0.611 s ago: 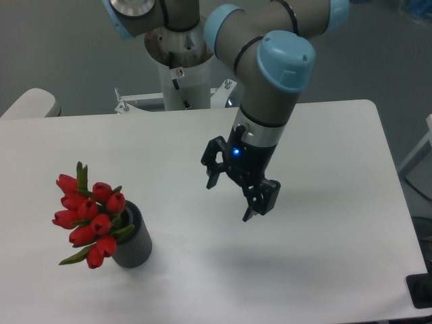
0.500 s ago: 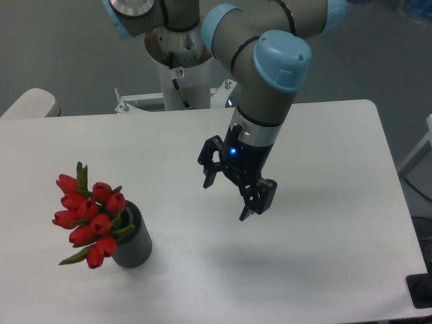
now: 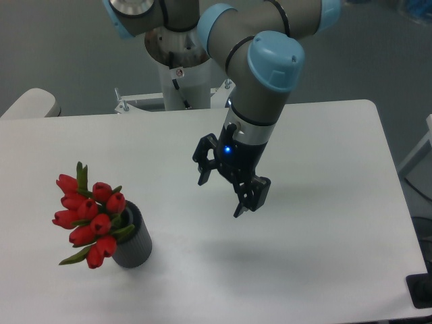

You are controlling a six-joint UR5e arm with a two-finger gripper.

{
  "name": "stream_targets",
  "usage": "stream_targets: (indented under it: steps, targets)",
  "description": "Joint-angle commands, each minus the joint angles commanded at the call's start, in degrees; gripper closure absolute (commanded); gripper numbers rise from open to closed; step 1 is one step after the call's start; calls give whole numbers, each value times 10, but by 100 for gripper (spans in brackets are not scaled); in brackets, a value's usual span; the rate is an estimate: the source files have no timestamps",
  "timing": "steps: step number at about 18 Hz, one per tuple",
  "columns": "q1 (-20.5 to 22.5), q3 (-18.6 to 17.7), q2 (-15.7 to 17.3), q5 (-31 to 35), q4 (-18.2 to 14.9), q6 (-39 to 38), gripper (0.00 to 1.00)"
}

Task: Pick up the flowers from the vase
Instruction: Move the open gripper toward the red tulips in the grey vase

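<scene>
The gripper hangs above the white surface with its jaws spread wide, holding nothing and touching nothing. The flowers sit in the vase, well apart from the jaws, down and to their left in the camera view, near the surface's front edge.

We note the table: smooth, matt white | vase: dark grey, finely ribbed wall, matt | flowers: red buds, slight sheen, green leaves | gripper: black, matt, plastic-looking | arm: grey satin shell, pale blue glossy caps.
</scene>
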Motion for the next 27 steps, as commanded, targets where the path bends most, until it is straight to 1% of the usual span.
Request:
stream_targets:
  steps: [3, 5, 6, 8, 9, 13, 16, 18, 19, 21, 23, 24, 26, 27]
  targets:
    - [-3, -19, 4, -10, 16, -25, 0]
    - [-5, -38, 14, -33, 34, -68, 0]
    - [-5, -47, 14, -55, 55, -97, 0]
    - [-2, -75, 15, -112, 113, -124, 0]
    - [0, -86, 15, -139, 129, -131, 0]
    - [-1, -127, 26, -192, 135, -145, 0]
    - [-3, -159, 41, -249, 135, -162, 0]
    - [-5, -168, 48, -273, 142, -168, 0]
    - [-7, -169, 47, -280, 150, -168, 0]
    - [-33, -181, 46, -287, 177, -165, 0]
    - [-54, -192, 36, -284, 235, -166, 0]
    - [-63, -192, 25, -283, 252, -166, 0]
    - [-74, -190, 14, -283, 272, -158, 0]
    - [-74, -190, 8, -283, 274, -150, 0]
